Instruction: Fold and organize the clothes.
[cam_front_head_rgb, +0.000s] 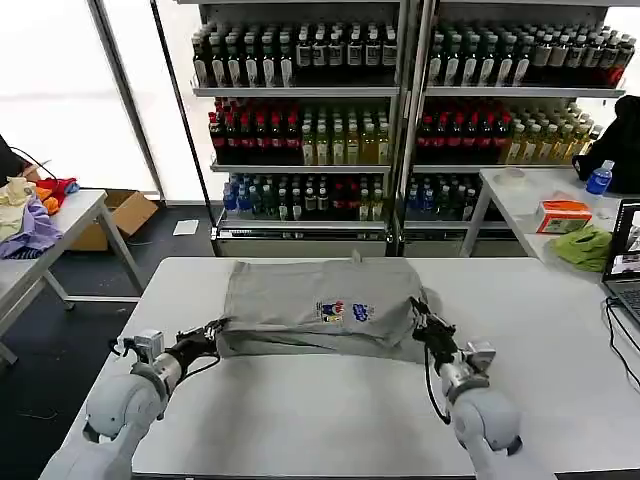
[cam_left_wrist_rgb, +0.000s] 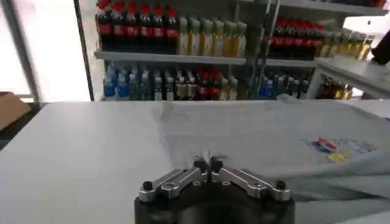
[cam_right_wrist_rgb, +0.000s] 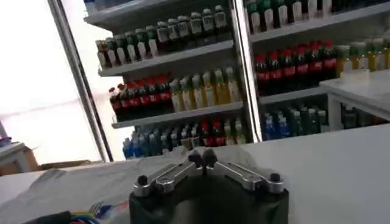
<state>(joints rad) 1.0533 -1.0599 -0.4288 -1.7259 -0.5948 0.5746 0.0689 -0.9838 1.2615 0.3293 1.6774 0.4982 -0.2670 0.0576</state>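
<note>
1. Grey shirt (cam_front_head_rgb: 318, 305) lying mid-table (cam_front_head_rgb: 300, 420) – folded over.
2. Left gripper (cam_front_head_rgb: 217, 328) pinched shut on its left edge.
3. Right gripper (cam_front_head_rgb: 418, 312) clamped on right edge.
4. Shelves (cam_front_head_rgb: 300, 90) behind – packed with bottles (cam_front_head_rgb: 290, 135).

Behind my white table (cam_front_head_rgb: 300, 420) stand bottle-packed shelves (cam_front_head_rgb: 400, 110) — bright windows (cam_front_head_rgb: 60, 90) to my left, dark floor (cam_front_head_rgb: 60, 330).

A white table (cam_front_head_rgb: 300, 410) carries one folded light grey shirt (cam_front_head_rgb: 310, 305) lying flat near its far edge, its small coloured chest print (cam_front_head_rgb: 345, 311) facing up.
</note>
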